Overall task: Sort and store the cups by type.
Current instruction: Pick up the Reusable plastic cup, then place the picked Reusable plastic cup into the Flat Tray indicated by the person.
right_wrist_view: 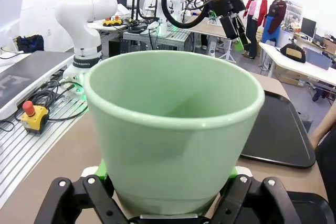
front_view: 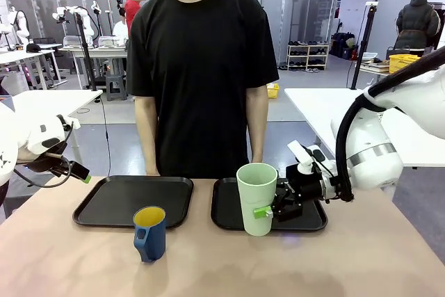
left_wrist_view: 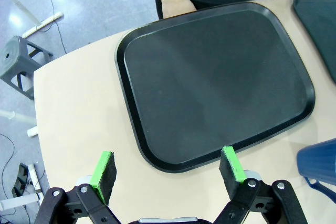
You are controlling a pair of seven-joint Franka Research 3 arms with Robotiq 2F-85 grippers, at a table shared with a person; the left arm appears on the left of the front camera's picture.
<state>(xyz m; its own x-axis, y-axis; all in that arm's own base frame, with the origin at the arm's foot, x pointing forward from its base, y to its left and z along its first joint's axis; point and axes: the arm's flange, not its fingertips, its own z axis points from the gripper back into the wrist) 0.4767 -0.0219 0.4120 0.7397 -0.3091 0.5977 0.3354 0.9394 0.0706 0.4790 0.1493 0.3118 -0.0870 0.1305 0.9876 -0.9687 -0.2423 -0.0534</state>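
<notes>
Bench (front_view: 62, 262) of pale tan carries two black trays side by side. At the far left the left claw (front_view: 78, 170) hangs above the bench's edge, its green-padded fingers spread wide with nothing between them; its wrist view shows that claw (left_wrist_view: 168, 163) over the near rim of the left tray (front_view: 104, 206), whose dark floor shows from rim to rim. The dark blue mug (front_view: 150, 233) stands upright on the bench, just near of this tray's right corner, yellow inside showing. The mint-green tumbler (front_view: 256, 196) is upright at the near left corner of the right tray (front_view: 226, 215); whether it rests there or is lifted I cannot tell. The right claw (front_view: 268, 211) is clamped on its lower wall.
</notes>
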